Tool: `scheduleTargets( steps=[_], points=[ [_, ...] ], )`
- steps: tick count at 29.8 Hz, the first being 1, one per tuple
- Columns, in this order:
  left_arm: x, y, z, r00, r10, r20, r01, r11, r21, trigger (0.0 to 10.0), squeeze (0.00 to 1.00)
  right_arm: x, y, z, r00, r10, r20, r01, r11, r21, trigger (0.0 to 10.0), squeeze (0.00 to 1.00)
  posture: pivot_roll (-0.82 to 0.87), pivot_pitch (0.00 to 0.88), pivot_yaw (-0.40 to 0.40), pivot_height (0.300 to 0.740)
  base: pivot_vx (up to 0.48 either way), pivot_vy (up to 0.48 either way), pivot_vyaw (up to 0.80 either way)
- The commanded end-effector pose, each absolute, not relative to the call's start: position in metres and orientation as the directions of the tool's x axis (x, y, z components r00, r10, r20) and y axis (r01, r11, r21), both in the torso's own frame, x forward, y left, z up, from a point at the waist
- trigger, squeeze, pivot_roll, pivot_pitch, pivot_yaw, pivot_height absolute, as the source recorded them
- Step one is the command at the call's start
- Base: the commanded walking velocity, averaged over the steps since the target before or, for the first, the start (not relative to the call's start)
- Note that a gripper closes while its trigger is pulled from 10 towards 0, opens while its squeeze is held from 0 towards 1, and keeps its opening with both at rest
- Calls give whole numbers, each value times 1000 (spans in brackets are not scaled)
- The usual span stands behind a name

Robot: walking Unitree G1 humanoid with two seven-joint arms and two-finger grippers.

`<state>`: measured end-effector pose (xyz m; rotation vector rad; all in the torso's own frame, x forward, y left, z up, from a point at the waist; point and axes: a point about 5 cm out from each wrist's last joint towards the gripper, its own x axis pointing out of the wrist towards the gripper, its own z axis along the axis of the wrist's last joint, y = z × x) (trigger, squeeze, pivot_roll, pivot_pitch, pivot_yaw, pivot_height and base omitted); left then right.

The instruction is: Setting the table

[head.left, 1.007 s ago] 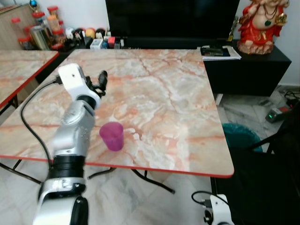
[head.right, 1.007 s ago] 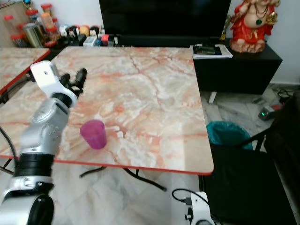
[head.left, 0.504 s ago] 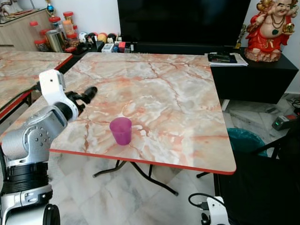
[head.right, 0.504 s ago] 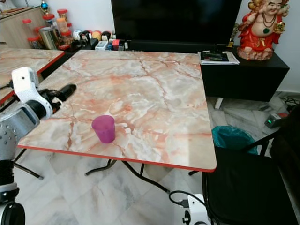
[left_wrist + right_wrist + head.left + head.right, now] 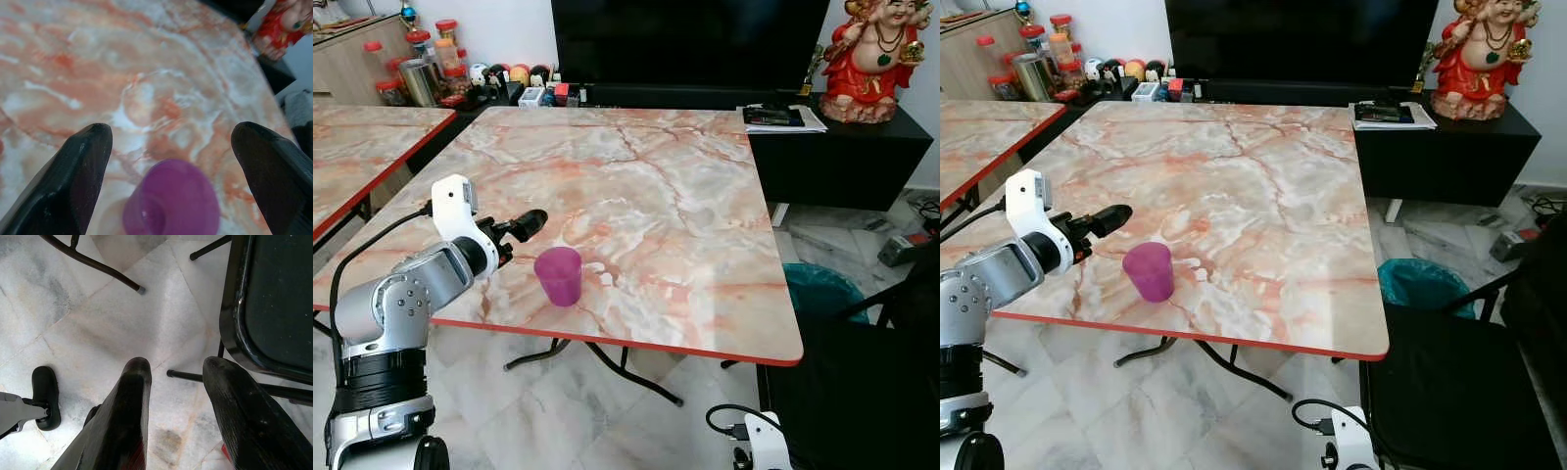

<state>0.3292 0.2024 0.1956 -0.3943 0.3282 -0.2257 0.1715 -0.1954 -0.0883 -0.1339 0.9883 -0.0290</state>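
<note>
Nearest, my right gripper (image 5: 178,411) hangs low beside the table, over the pale marble floor (image 5: 98,323); fingers parted with a gap between them, nothing held. A black chair (image 5: 274,298) stands close by it, one leg of the table running across the floor beyond.

My left gripper (image 5: 524,226) is raised over the table's near edge, fingers (image 5: 73,171) spread wide and empty. Purple cup (image 5: 558,276) stands upright on the marble table (image 5: 685,196), near the red-trimmed front edge, toward the table's left side. Cup sits just ahead of the left gripper, lined up between the two fingers but not touched by either.

Right of the table: teal bin (image 5: 818,284) on the floor. Behind the table: black TV (image 5: 690,44) on a low black cabinet, papers (image 5: 781,117) and a red figurine (image 5: 881,54) on the cabinet at the table's far right corner. Jars and small bottles (image 5: 431,69) cluster at the far left corner. A second marble table (image 5: 362,147) stands left of the first
</note>
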Motion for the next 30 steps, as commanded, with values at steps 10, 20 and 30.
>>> scheduleTargets(
  steps=[10,20,30],
  points=[
    [336,187,178,887,-289,-361,140,912,-386,10000,0,174,-194,-88,549,-80,-832,-34,992,-118,10000,0,-39,0,46,740,0,0,0],
    [333,185,163,852,-279,-442,148,940,-306,10000,0,174,-194,-88,548,-81,-832,-29,993,-116,10000,0,-40,0,45,740,0,0,0],
    [331,186,152,844,-250,-474,137,956,-261,10000,0,174,-194,-87,549,-80,-832,-31,993,-117,10000,0,-38,0,45,740,0,0,0]
  ],
)
